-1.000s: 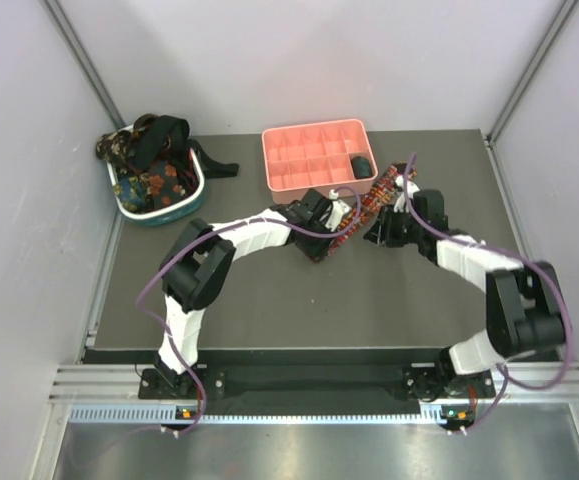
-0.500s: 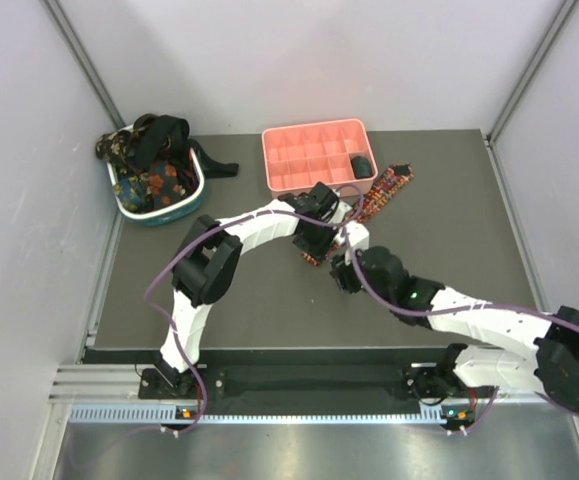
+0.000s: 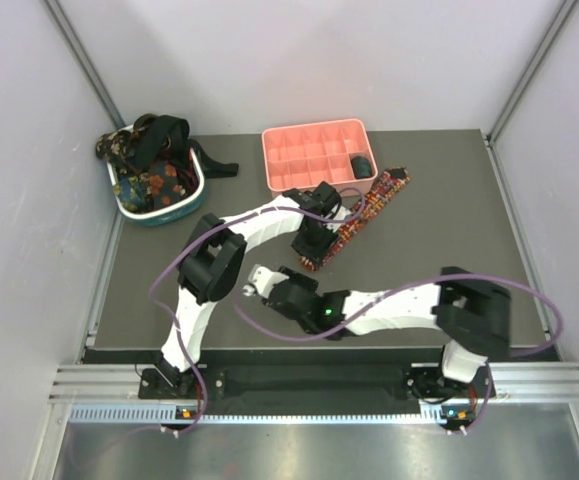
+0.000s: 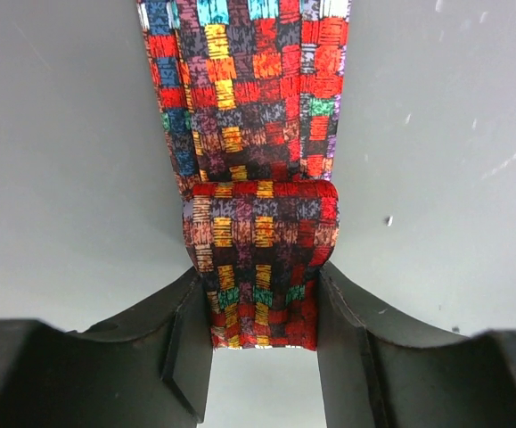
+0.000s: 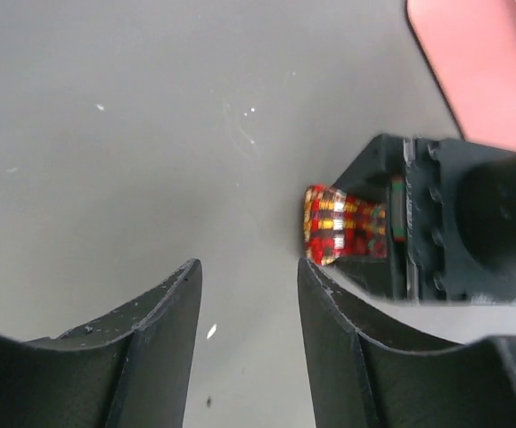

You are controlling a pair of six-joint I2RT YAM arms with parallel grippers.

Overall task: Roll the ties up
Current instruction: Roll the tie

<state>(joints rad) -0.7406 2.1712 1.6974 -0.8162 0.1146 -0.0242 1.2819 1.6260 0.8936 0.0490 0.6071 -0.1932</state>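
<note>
The plaid tie (image 3: 364, 208) lies diagonally on the dark mat, from below the pink tray toward the middle. Its near end is folded over (image 4: 262, 241). My left gripper (image 3: 313, 240) is closing on that folded end, one finger on each edge (image 4: 262, 299). My right gripper (image 3: 252, 281) is open and empty, low over bare mat to the front left of the tie (image 5: 247, 294). In its view the tie end (image 5: 329, 234) shows in the left gripper. Dark floral and black ties (image 3: 154, 160) are heaped in the basket.
The pink compartment tray (image 3: 287, 178) stands at the back centre with a dark rolled item (image 3: 362, 167) in one compartment. The teal-and-white basket (image 3: 164, 212) stands at the back left. My right arm lies across the front of the mat.
My right arm has swung from the right of the plaid tie across the front to the left. My left gripper has stayed on the tie's near end.
</note>
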